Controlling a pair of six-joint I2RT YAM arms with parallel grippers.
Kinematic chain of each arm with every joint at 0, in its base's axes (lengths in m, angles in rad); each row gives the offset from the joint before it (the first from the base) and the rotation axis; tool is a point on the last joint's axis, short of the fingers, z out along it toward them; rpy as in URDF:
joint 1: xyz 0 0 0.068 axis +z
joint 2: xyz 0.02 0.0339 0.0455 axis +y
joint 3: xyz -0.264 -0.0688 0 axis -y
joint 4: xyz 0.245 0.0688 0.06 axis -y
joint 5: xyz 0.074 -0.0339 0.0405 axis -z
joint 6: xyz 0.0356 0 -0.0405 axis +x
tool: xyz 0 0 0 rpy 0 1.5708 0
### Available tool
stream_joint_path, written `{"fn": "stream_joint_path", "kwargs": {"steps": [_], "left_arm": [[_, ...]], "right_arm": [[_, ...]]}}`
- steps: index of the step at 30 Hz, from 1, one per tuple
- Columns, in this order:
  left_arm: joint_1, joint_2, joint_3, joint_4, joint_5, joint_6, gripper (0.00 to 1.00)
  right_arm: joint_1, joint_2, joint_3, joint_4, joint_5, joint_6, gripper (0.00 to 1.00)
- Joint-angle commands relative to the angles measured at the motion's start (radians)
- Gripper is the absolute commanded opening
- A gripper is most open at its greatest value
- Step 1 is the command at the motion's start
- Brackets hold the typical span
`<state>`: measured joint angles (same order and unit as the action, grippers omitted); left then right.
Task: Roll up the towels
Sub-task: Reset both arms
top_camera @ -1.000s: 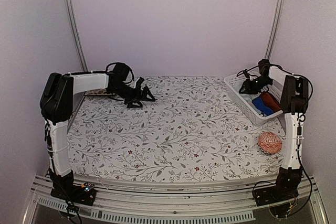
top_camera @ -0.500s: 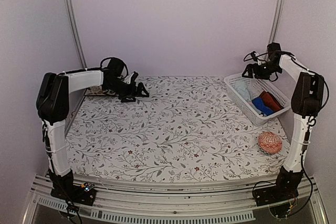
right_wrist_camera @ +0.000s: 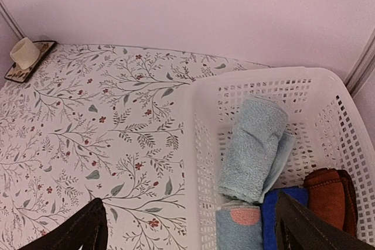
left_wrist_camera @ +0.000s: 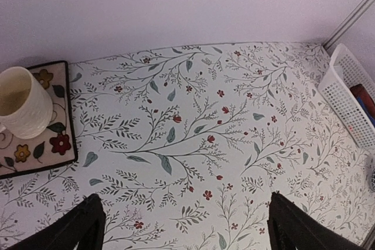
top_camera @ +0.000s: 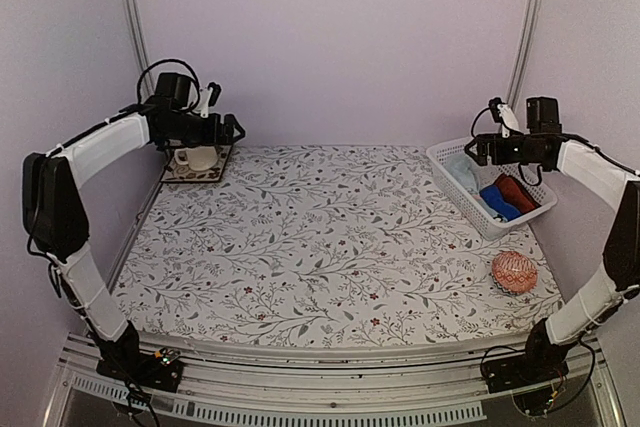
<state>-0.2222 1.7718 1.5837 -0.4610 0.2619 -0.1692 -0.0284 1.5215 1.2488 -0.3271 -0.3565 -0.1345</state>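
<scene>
Nearest you, the ball (top_camera: 514, 272) sits on the worktop (top_camera: 330, 247) a little short of the basket (top_camera: 460, 202), apart from its near corner. Inside the basket, at its near end, lies the maroon towel (right_wrist_camera: 328, 194): a tight, dark bundle against the wall, partly cut off at the edge of the right wrist view. A bright blue thing (right_wrist_camera: 281, 218) touches its side. Further in, toward the basket's far end, rests the blue towel (right_wrist_camera: 253, 150) — a plump roll lying on the basket floor, with one loose flap showing along its side.

The right fingers (right_wrist_camera: 88, 226) hang above the basket, spread wide and holding nothing. Well across from the basket, at the opposite far corner, the left fingers (left_wrist_camera: 82, 229) are also spread wide and empty, raised over the mug (top_camera: 197, 157) on its coaster (top_camera: 190, 175).

You can judge the rolling as good as done: both towels look rolled and stowed. The only thing left might be that slack flap on the blue one, if you want it tucked.
</scene>
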Motion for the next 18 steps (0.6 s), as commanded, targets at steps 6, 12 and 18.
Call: {"fn": "stream_joint_path", "kwargs": {"steps": [6, 12, 18], "left_arm": [[0.009, -0.225, -0.351, 0.305, -0.125, 0.066, 0.97], [0.010, -0.338, -0.612, 0.564, -0.122, 0.099, 0.97], [0.011, -0.423, -0.777, 0.715, -0.140, 0.138, 0.97]], "right_arm": [[0.051, -0.319, -0.361, 0.317, -0.052, 0.099, 0.99], [0.076, -0.504, -0.546, 0.394, -0.015, 0.083, 0.99], [0.078, -0.623, -0.659, 0.425, 0.057, 0.087, 0.99]]}}
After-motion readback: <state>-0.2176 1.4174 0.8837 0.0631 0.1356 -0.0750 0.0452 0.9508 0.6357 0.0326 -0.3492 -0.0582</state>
